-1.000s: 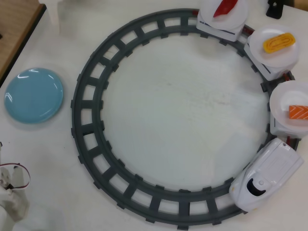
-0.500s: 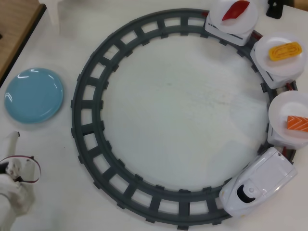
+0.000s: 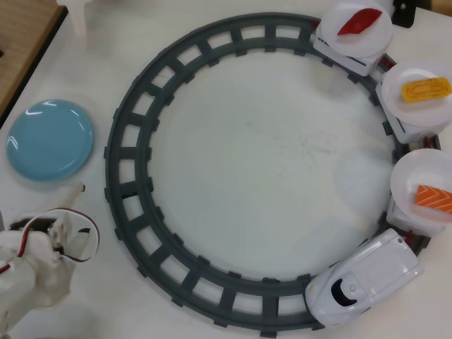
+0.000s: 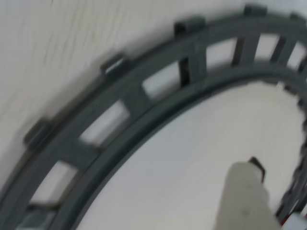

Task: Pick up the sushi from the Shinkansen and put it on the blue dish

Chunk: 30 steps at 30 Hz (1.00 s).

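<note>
In the overhead view the orange sushi (image 3: 433, 198) lies on a round white plate (image 3: 413, 180) at the right edge, on the car just behind the white Shinkansen (image 3: 364, 279). The train stands on the lower right of the grey circular track (image 3: 134, 113). Left of the track, the blue dish (image 3: 49, 139) holds nothing. My white gripper (image 3: 70, 199) enters at the bottom left, just below the dish and far from the train. The wrist view is blurred and shows one white finger (image 4: 244, 194) over the table inside the track (image 4: 120, 110). The other finger is out of sight.
Two more plates ride the train at the upper right, one with a yellow egg piece (image 3: 425, 90) and one with a dark red tuna piece (image 3: 360, 21). A wooden surface (image 3: 28, 35) borders the table at the top left. A red wire (image 3: 85, 244) loops off my arm.
The train has rolled along the track toward the bottom, carrying the plates with it. My arm has come further into the overhead view, moving up and right toward the track.
</note>
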### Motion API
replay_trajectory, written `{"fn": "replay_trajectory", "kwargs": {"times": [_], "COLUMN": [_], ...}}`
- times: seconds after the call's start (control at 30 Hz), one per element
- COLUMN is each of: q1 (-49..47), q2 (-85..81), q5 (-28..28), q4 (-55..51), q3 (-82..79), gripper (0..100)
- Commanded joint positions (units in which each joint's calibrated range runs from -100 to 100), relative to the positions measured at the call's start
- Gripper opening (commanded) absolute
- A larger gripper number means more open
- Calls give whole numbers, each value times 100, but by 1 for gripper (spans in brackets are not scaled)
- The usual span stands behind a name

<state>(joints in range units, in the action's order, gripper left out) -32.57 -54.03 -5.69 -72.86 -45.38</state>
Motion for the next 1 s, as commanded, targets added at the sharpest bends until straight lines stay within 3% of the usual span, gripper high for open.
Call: {"fn": "replay_trajectory", "kwargs": {"times": [0.0, 0.3, 0.57, 0.97], "q1": [326, 484, 1364, 1373], "q2": [23, 23, 40, 1558], "q5": [4, -106, -545, -388], "q4": [-642, -1508, -1415, -693], "q3": [877, 1193, 949, 1039], "gripper": [26, 26, 26, 26]}}
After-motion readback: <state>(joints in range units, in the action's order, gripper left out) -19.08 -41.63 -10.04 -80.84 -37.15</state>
